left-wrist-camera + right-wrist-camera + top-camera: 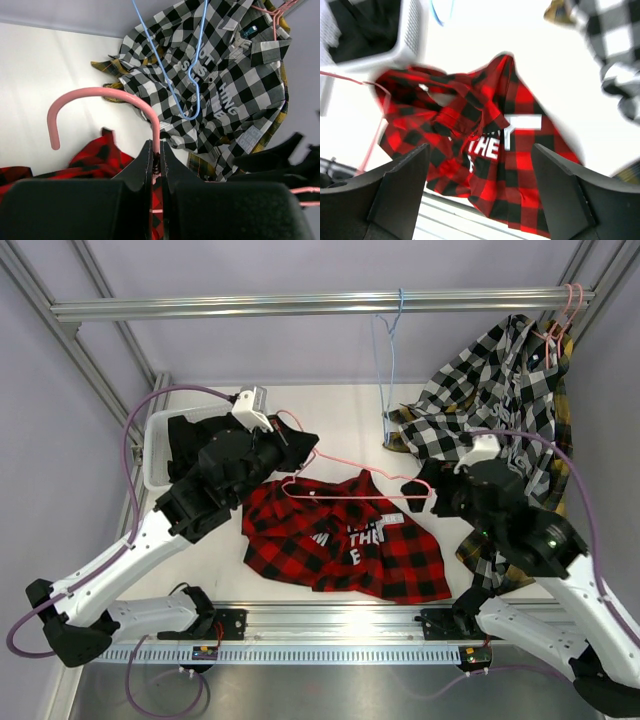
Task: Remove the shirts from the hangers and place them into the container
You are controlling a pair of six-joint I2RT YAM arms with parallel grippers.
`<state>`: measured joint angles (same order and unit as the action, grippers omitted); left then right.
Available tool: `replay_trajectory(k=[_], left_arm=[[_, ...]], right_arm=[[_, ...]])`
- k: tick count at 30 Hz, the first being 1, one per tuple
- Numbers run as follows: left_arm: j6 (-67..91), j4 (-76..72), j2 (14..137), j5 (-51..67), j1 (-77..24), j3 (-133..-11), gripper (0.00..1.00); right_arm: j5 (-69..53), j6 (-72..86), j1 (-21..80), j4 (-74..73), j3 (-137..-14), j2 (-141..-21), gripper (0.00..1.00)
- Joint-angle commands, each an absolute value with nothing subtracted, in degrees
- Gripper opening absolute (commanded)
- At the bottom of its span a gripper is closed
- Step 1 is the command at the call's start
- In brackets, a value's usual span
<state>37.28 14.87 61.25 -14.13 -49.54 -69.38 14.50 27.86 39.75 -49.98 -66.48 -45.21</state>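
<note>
The red-and-black plaid shirt [345,540] [485,130] with white lettering lies spread on the table, off its hanger. Above it a pink hanger [355,490] [100,97] is held by its neck in my left gripper [298,448] [156,147], which is shut on it. My right gripper [442,502] [480,170] hovers open over the red shirt, nothing between its fingers. The white container [153,455] [410,40] at far left holds a black shirt [185,440]. A black-and-white check shirt [490,390] [225,85] hangs at the right over a yellow plaid one [565,405].
A bare blue hanger [390,360] [187,75] dangles from the overhead rail [300,305]. Two other pink hangers carry the shirts at the rail's right end. Frame posts rise at both sides.
</note>
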Motion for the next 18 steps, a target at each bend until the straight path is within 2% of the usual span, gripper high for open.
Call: replay_trajectory(k=[1, 10, 18], left_arm=[[35.51, 8.79, 60.99, -14.33, -49.48, -70.31, 0.0], [24.01, 13.0, 68.19, -9.67, -49.48, -80.32, 0.0], [14.95, 19.33, 72.68, -9.4, -49.48, -87.97, 0.0]], right_arm=[[20.38, 24.0, 39.99, -55.97, -73.73, -43.16, 0.91], [18.73, 14.6, 39.99, -64.07, -89.81, -43.77, 0.93], [4.15, 2.38, 40.08, -66.89, -100.81, -55.44, 0.93]])
